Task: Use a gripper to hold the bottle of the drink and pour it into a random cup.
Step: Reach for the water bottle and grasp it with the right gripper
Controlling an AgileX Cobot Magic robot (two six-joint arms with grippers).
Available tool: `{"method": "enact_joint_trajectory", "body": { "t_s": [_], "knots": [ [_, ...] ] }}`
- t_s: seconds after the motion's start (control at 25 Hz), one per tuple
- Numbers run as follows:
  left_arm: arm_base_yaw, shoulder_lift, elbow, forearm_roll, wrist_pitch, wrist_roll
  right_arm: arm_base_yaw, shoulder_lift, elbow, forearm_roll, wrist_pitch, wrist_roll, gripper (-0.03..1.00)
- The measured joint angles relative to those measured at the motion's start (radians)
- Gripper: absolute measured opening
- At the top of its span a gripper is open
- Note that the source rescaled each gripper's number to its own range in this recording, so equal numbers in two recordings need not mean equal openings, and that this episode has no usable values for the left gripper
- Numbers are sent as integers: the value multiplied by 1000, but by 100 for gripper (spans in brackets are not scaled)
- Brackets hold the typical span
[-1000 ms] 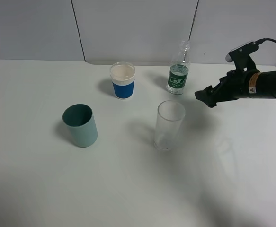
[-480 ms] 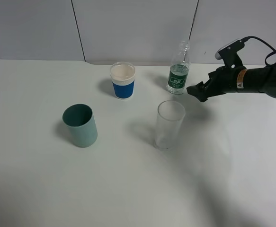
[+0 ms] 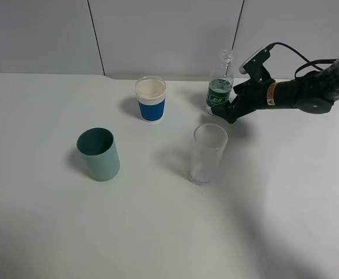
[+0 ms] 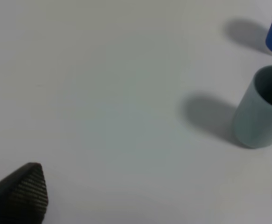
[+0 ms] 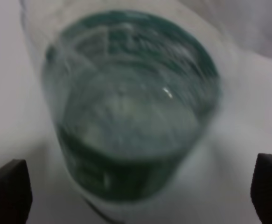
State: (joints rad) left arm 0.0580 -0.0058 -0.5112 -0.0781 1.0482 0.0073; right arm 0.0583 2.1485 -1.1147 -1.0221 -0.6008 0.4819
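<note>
The small clear plastic bottle with the dark green label (image 3: 220,93) stood upright near the far edge of the white table (image 3: 41,232). The right gripper, a black arm end with an orange-and-white band (image 3: 230,111), was level with that label and reached in from the side. A sideways approach probably suited a bottle that would have to be tipped. In the right wrist view its two fingertips sat far apart on either side of the bottle's body with table showing in the gaps, so the jaws were spread wide and gripped nothing.

The tall straight-sided clear glass tumbler (image 3: 207,154) stood empty near the bottle, toward the camera but apart from it — a short carry for pouring. The white cup with a blue band (image 3: 151,100) was left of the bottle, and the teal-green opaque cup (image 3: 101,156) was well apart, farther left.

The left gripper (image 4: 149,191) showed only its fingertips, splayed wide over bare table near the teal-green cup and holding nothing — likely parked clear.
</note>
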Motion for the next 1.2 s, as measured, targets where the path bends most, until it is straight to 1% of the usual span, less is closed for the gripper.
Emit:
{"method": "enact_joint_trajectory", "body": {
  "t_s": [0.12, 0.28, 0.4, 0.8, 0.84, 0.88, 0.92, 0.96, 1.04, 1.08, 1.2],
  "knots": [
    [0, 0, 0, 0, 0, 0, 9, 9, -26, 0, -34, 0, 100],
    [0, 0, 0, 0, 0, 0, 9, 9, -31, 2, -126, 1, 100],
    [0, 0, 0, 0, 0, 0, 9, 9, -32, 1, -171, 1, 100],
    [0, 0, 0, 0, 0, 0, 9, 9, -32, 1, -177, 2, 99],
    [0, 0, 0, 0, 0, 0, 9, 9, -32, 1, -177, 2, 95],
    [0, 0, 0, 0, 0, 0, 9, 9, -32, 1, -177, 2, 85],
    [0, 0, 0, 0, 0, 0, 9, 9, -32, 1, -177, 2, 70],
    [0, 0, 0, 0, 0, 0, 9, 9, -32, 2, -176, 2, 53],
    [0, 0, 0, 0, 0, 0, 9, 9, -32, 3, -177, 6, 2],
    [0, 0, 0, 0, 0, 0, 10, 9, -32, 2, -177, 7, 0],
    [0, 0, 0, 0, 0, 0, 10, 9, -32, 1, -177, 19, 1]
  ]
}}
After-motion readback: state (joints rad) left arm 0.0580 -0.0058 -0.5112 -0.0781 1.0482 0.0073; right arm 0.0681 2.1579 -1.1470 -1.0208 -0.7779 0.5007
